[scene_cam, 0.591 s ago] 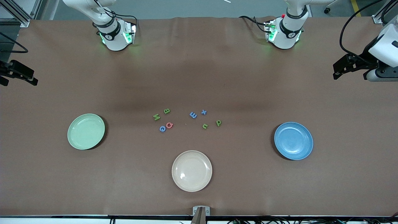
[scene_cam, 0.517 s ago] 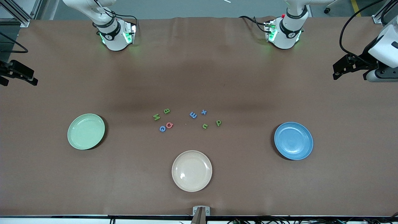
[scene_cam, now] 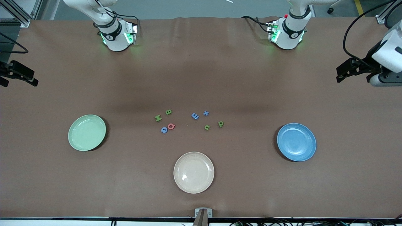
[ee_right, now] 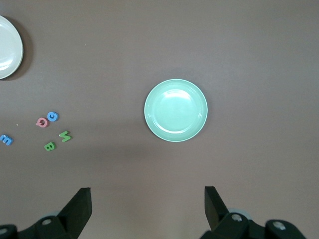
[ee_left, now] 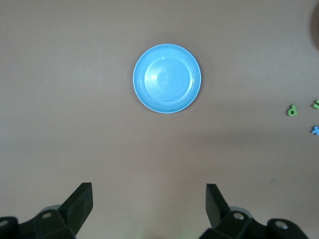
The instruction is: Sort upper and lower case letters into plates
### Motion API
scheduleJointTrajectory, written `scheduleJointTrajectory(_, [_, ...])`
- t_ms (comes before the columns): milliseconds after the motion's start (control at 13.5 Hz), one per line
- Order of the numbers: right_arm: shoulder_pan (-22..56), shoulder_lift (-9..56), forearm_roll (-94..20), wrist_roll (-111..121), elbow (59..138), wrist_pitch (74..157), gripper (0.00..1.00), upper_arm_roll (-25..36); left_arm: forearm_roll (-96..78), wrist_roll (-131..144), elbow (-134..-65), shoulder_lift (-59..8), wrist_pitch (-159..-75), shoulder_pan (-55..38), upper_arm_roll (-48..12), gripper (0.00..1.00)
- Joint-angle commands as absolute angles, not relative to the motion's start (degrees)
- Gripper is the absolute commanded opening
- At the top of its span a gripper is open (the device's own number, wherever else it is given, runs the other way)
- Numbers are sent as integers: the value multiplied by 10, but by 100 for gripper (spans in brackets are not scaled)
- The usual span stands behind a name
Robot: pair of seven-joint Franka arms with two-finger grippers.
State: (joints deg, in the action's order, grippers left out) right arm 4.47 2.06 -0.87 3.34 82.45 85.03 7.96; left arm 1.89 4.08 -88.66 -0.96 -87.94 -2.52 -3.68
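A: How far along is the sorting?

B: By the look of it, not begun. All eight letters [scene_cam: 188,120] lie loose on the worktop [scene_cam: 201,78], none in a plate. They sit in two small groups midway between the two grippers: a green M [scene_cam: 158,118], green B [scene_cam: 168,112], red Q [scene_cam: 171,126] and blue G [scene_cam: 164,129] toward the right arm's end, and a blue E [scene_cam: 195,116], blue x [scene_cam: 205,113] and two small green ones [scene_cam: 214,125] toward the left arm's end.

A: And the plates?

B: The green plate [scene_cam: 87,132] is bare and lies under the right gripper [ee_right: 148,201], as its wrist view shows. The blue plate [scene_cam: 296,142] is bare too, under the left gripper [ee_left: 149,201]. A cream plate [scene_cam: 193,172] lies between them, nearest the front camera, also with nothing in it.

A: What are the grippers doing?

B: Both hang high over the worktop, well apart from the letters, each out at its own end. Jaws spread wide on both, holding nothing.

A: So what is left?

B: Everything, I'd say: each letter has to be lifted and dropped into one of the two coloured plates. The pieces are tiny and some almost touch, the Q and G especially, so picking one cleanly may be fiddly.

A: The surface and the room?

B: A brown matte covering, faintly creased near the arm bases [scene_cam: 201,33]. Grey floor past the edge, metal framing at the corners, and cables along the edge nearest the front camera.
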Motion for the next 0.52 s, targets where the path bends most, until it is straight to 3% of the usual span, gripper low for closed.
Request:
scheduleJointTrajectory(0, [57,17,-2,25,827,852,100,72,10,56,-880,-61,-924,-31,-40,100])
scheduleJointTrajectory(443, [174,67,-7,-102,831,899,100,72,13,199,-907,-193,-1076,-99,-53,100])
